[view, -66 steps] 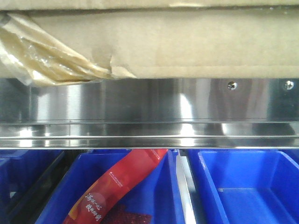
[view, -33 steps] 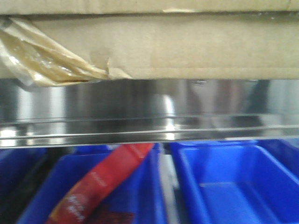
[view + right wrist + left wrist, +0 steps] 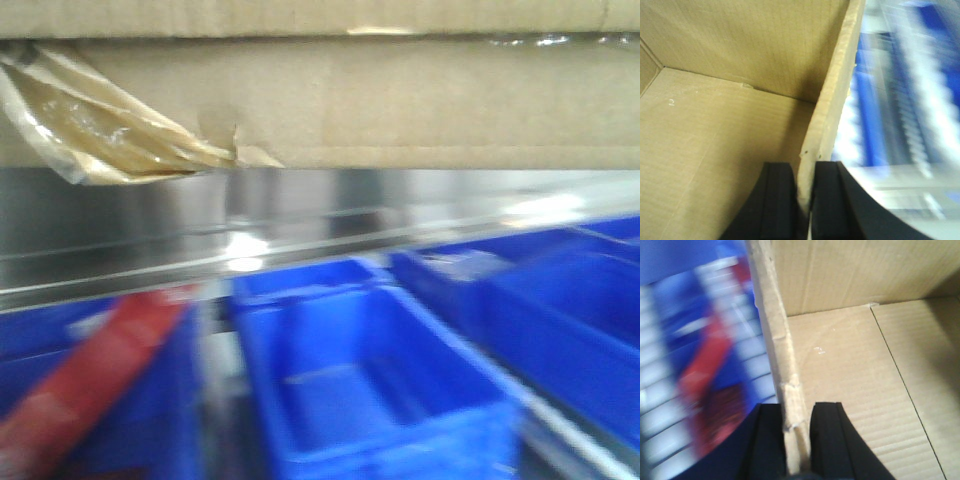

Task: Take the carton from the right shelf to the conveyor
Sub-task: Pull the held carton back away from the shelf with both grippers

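The carton (image 3: 400, 110) lies level, long axis left-right.

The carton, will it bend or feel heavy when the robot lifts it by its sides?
Probably light: the carton looks empty inside. Its sides may flex, since the left claw and the right claw each pinch just one thin corrugated wall, and the edge by the left claw looks crumpled. Being wide, it might tilt if one claw slips.
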Available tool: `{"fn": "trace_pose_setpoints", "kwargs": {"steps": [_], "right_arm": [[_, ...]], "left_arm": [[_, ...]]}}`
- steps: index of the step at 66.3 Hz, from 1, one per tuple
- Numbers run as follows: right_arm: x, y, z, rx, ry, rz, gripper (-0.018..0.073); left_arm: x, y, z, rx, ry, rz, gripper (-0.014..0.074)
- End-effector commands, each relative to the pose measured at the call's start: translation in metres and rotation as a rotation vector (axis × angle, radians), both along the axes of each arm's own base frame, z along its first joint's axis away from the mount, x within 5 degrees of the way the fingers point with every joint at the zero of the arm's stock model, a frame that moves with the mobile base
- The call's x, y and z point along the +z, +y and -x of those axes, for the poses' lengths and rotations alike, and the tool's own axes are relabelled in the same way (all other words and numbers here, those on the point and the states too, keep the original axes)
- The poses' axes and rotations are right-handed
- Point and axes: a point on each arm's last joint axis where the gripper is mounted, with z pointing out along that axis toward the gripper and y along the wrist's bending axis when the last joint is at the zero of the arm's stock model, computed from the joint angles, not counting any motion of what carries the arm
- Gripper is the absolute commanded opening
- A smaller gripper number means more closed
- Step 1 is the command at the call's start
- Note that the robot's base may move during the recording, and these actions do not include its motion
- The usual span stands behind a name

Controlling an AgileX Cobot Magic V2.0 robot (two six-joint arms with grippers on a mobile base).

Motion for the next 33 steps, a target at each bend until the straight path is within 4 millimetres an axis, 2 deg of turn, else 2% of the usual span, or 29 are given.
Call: {"fn": "trace_pose_setpoints", "kwargs": {"steps": [1, 33], "right_arm": [[0.0012, -0.0023, 0.0017, 0.005, -0.020, 0.019, -0.0070], [0.0012, -0.0023, 0.0017, 0.005, -0.020, 0.019, -0.0070]], "left_arm": [[0.0048, -0.0012, 0.0039, -0.020, -0.030, 0.024, -0.0009], [0.0048, -0.0012, 0.0039, -0.020, -0.030, 0.024, -0.0009]]}}
